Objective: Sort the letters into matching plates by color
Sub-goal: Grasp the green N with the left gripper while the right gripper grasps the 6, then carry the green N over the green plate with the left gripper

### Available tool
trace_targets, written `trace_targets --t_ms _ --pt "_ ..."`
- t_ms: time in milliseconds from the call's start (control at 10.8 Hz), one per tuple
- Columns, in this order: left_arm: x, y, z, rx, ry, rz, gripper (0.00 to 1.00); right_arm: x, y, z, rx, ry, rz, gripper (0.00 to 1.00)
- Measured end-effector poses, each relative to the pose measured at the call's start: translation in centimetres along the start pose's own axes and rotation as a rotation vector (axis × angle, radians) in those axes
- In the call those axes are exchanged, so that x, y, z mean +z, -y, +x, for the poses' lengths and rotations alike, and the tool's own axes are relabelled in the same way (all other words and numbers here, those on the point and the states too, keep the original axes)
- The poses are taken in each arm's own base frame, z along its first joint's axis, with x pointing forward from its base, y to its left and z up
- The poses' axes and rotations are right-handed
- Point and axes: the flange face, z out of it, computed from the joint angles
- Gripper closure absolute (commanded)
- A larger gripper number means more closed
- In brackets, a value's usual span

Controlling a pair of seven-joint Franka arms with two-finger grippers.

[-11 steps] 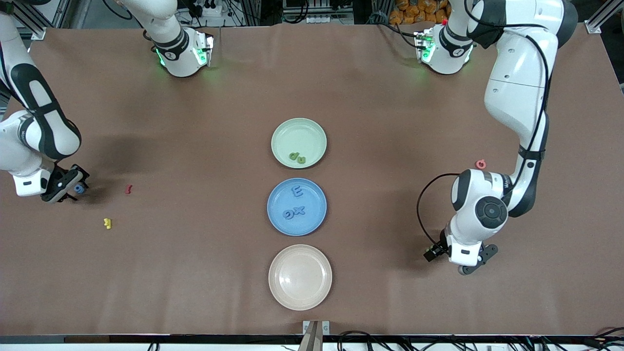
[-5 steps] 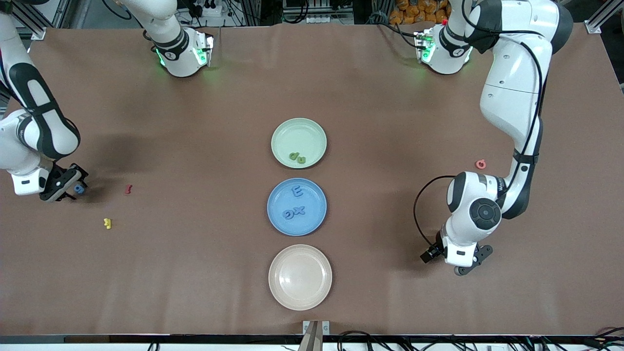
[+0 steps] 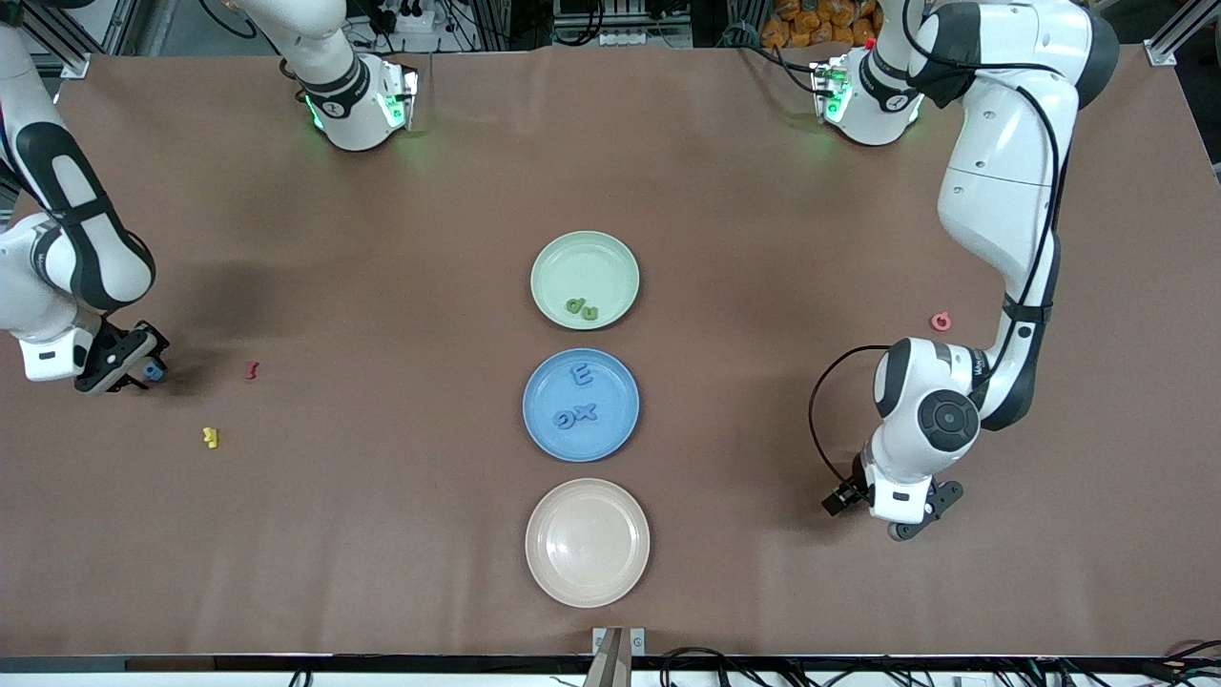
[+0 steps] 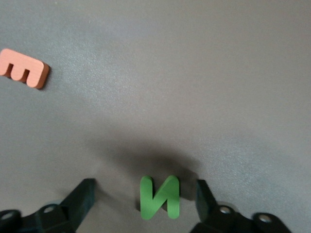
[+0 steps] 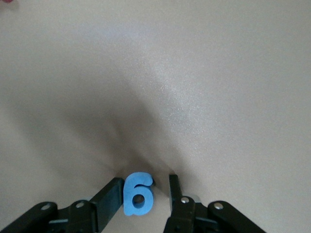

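Fingers of the right gripper (image 5: 145,191) bracket an upright blue 6 (image 5: 138,194); left gripper (image 4: 145,204) spread wide (green N (image 4: 160,197) between).

Three round shallow plates in row at desk middle: pale green plate (image 3: 585,280) farthest from front camera, holding two green letters (image 3: 582,307); blue plate (image 3: 581,405) between, holding three blue letters (image 3: 575,407); beige plate (image 3: 588,542) nearest. Loose on desk, flat: blue 6 (image 5: 138,194), green N (image 4: 160,197), pink E (image 4: 24,68), red letter (image 3: 252,369), yellow letter (image 3: 210,437), pink ring-shaped letter (image 3: 941,322).
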Motion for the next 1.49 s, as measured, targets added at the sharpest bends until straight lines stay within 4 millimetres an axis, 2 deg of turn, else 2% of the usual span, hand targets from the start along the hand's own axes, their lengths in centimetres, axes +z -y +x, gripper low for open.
trace_targets --t_ms 558,1022,1208,1487 --pt "-1.0 -0.5 0.4 0.001 -0.011 -0.011 1.0 -0.1 -0.1 0.1 -0.002 -0.003 -0.007 0.66" --pt "-1.1 -0.5 0.4 0.002 -0.011 -0.011 1.0 -0.2 0.0 1.8 -0.013 -0.021 -0.006 0.67" --pt "-1.3 -0.3 0.3 0.001 0.018 0.023 1.0 -0.2 0.0 1.9 -0.013 -0.022 -0.006 0.67" --pt "-3.9 -0.7 0.0 0.006 0.061 0.064 1.0 -0.2 0.0 1.9 -0.012 -0.023 -0.006 0.72"
